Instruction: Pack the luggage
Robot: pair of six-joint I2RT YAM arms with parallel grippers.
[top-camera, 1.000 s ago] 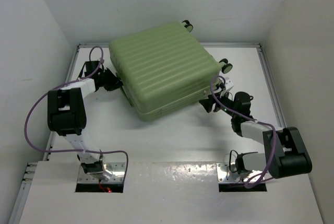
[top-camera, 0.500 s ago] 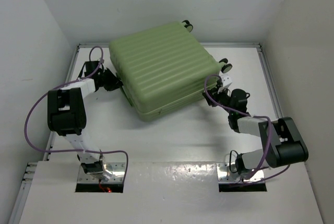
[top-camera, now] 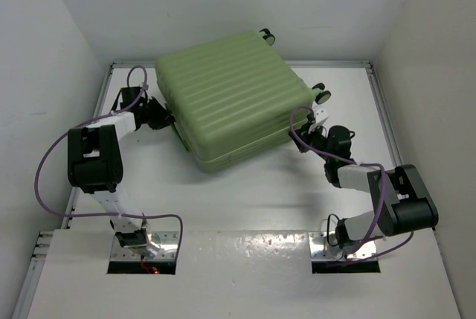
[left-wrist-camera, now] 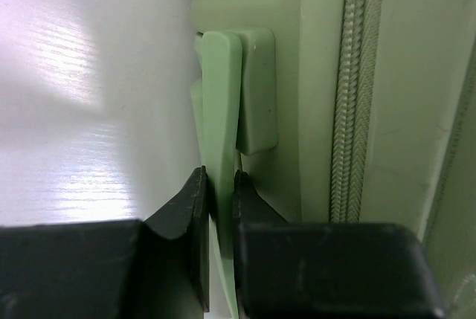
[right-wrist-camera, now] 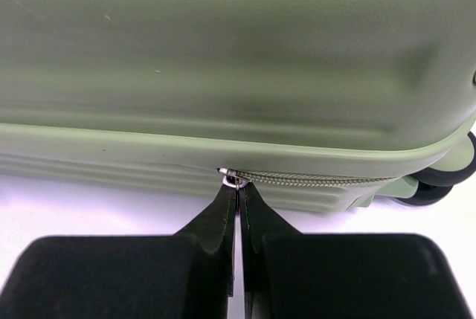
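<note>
The luggage (top-camera: 230,96), a light-green ribbed hard-shell suitcase, lies flat and closed at the back middle of the table. My left gripper (top-camera: 167,120) is at its left side, shut on a flat green handle (left-wrist-camera: 222,96) beside the zipper (left-wrist-camera: 348,111). My right gripper (top-camera: 299,139) is against the luggage's front side, near its right corner. In the right wrist view my right gripper (right-wrist-camera: 238,185) is shut on the small metal zipper pull (right-wrist-camera: 232,178) at the end of the zipper (right-wrist-camera: 312,178), below the shell (right-wrist-camera: 223,51).
White walls (top-camera: 59,51) enclose the table on the left, back and right. Black wheels (top-camera: 324,96) stick out from the luggage's right and back corners. Purple cables (top-camera: 44,163) loop beside both arms. A raised white ledge (top-camera: 245,259) runs along the near edge.
My right gripper has moved in to the luggage's side and shut on the zipper pull. The left arm and the luggage have not moved.
</note>
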